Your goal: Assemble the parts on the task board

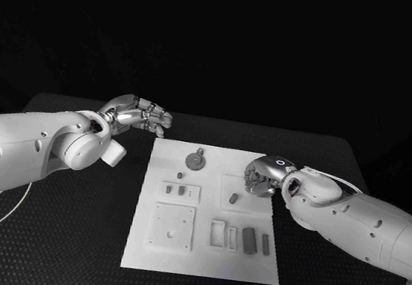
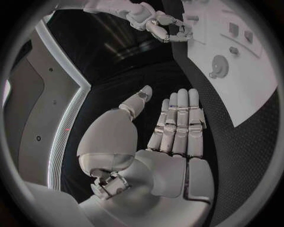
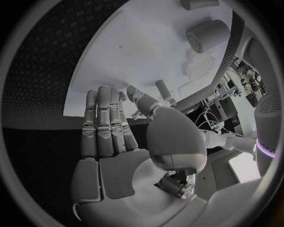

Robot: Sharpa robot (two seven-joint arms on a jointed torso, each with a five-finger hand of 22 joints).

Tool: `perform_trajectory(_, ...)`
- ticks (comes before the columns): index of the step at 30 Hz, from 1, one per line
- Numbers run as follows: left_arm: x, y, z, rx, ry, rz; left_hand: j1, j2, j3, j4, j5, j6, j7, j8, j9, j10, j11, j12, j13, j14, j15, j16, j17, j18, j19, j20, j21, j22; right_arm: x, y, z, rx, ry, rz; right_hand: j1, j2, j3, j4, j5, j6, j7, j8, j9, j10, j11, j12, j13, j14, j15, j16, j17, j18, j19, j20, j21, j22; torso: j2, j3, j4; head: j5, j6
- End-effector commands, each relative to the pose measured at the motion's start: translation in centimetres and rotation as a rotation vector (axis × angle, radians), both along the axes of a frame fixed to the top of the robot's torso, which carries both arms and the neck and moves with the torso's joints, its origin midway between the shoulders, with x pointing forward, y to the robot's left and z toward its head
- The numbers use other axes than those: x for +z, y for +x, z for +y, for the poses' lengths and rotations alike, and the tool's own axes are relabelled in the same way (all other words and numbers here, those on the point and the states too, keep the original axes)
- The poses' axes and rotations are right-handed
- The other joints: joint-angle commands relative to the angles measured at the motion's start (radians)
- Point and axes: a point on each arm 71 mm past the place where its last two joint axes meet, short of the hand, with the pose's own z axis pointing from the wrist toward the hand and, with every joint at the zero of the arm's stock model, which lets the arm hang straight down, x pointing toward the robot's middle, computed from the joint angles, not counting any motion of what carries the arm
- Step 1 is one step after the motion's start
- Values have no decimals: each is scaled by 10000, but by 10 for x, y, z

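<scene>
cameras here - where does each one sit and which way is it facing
Head view: on the robot's head, looking down at the task board, both arms entering, left hand and right hand.
Left wrist view: behind the left hand, facing across the black table to the board.
Right wrist view: behind the right hand, facing the board.
Shared: head and left wrist views both show the round part.

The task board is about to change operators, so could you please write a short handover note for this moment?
Left hand: open, holding nothing, over the black table off the board's far left corner.
Right hand: open, holding nothing, above the board's right edge.
Task board: mid-table. A round grey part lies at its far end; small grey parts lie by the slots on the near right.
Done: cannot tell.
Left: pick up the loose parts and fit them.
</scene>
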Motion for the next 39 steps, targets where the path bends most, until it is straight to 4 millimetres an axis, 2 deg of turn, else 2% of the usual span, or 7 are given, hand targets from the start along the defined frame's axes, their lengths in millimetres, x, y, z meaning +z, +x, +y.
perform_trajectory(1,1,0,-3,-147,-165,-6,-59,23,-53,10,-55,-14,62,35,-17,-57,-4,29,-18,73,20,-51,15,-3,53,19,-43,-15,-9,-4,2,159,-192,252,5,111,63,2,24,106,-20,47,14,50,17,-65,-59,-34,16,22,16,133,23,3,-61,16,4,-7,-8,8,-37)
perform_trajectory(9,1,0,-3,-120,-139,27,-62,27,-69,11,-53,-53,78,18,-30,-78,4,25,-31,97,13,-72,49,0,77,15,-53,-27,-15,-4,5,177,-271,314,144,397,112,-23,26,308,-112,151,36,40,32,-144,-84,-85,29,0,69,134,-27,18,-107,61,-1,-4,0,19,-75)
perform_trajectory(16,1,0,-3,-112,-123,58,-61,41,-70,17,-52,-66,85,13,-35,-86,8,25,-38,109,10,-83,66,1,91,12,-58,-32,-17,-3,6,173,-378,248,353,741,191,-45,30,391,-146,195,45,144,-3,-146,-70,-67,7,18,135,134,-22,5,-120,119,0,2,-15,26,-97)
perform_trajectory(17,1,0,-3,-109,-120,64,-59,43,-70,17,-52,-68,85,12,-36,-87,8,25,-38,111,9,-84,69,1,92,12,-58,-33,-17,-3,6,179,-396,236,476,747,329,-25,44,433,-155,214,49,193,-20,-135,-61,-50,-4,24,150,133,-1,0,-124,127,1,6,-15,21,-101)
perform_trajectory(18,0,0,-3,-108,-114,75,-59,46,-70,19,-52,-69,86,12,-36,-87,8,26,-39,113,9,-86,71,1,94,12,-59,-34,-17,-3,6,189,-432,213,603,588,848,68,53,476,-151,212,31,241,-28,-148,-59,-13,-2,18,163,133,70,24,-147,119,1,6,-15,21,-101)
perform_trajectory(21,0,0,-3,-115,-107,102,-57,50,-69,20,-52,-70,87,12,-37,-88,9,26,-41,117,7,-89,77,2,99,10,-60,-35,-18,-3,8,230,-509,185,514,557,1184,29,39,581,-192,254,39,369,-66,-127,-29,54,-32,35,208,134,150,5,-135,171,4,0,-14,5,-99)
perform_trajectory(39,0,0,-2,-80,-66,166,-21,56,-64,15,-52,-74,89,19,-44,-99,12,32,-57,187,-18,-100,143,10,161,-8,-59,-44,-18,-4,6,214,-727,-217,541,537,1428,-16,30,887,-338,434,160,681,-199,-40,86,275,-145,165,364,134,381,-114,-42,329,6,1,-21,-10,-150)
